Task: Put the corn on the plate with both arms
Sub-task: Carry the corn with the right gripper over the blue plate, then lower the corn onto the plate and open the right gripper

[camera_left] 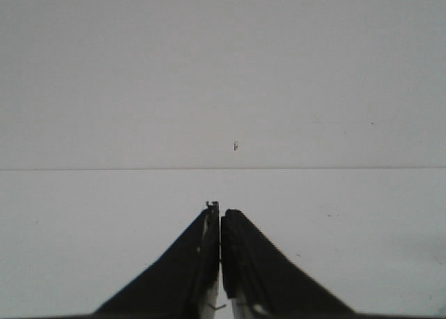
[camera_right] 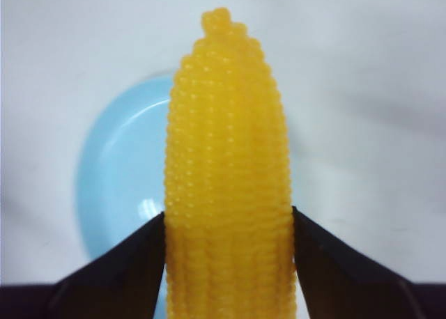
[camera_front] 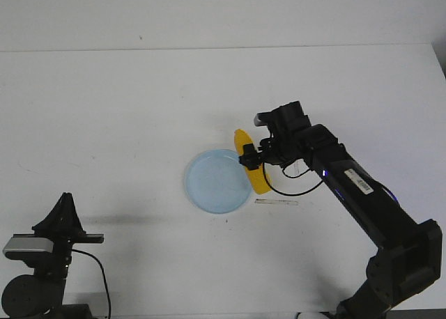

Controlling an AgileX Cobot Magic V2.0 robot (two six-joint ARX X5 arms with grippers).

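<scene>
Bright yellow tapered plastic corn cob [camera_front: 249,167]: clamped in right pincer [camera_front: 252,160], at three o'clock edge of round pale blue plate [camera_front: 217,181]. Not yet set down. Left pincer [camera_left: 220,225]: closed, empty, parked.

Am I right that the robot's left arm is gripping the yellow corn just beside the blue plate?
Not quite: the right gripper grips the corn, its fingers pressed to the cob's two sides in the right wrist view. The left gripper is shut on nothing, parked at the near left corner in the front view. The corn is indeed at the plate's right edge.
</scene>
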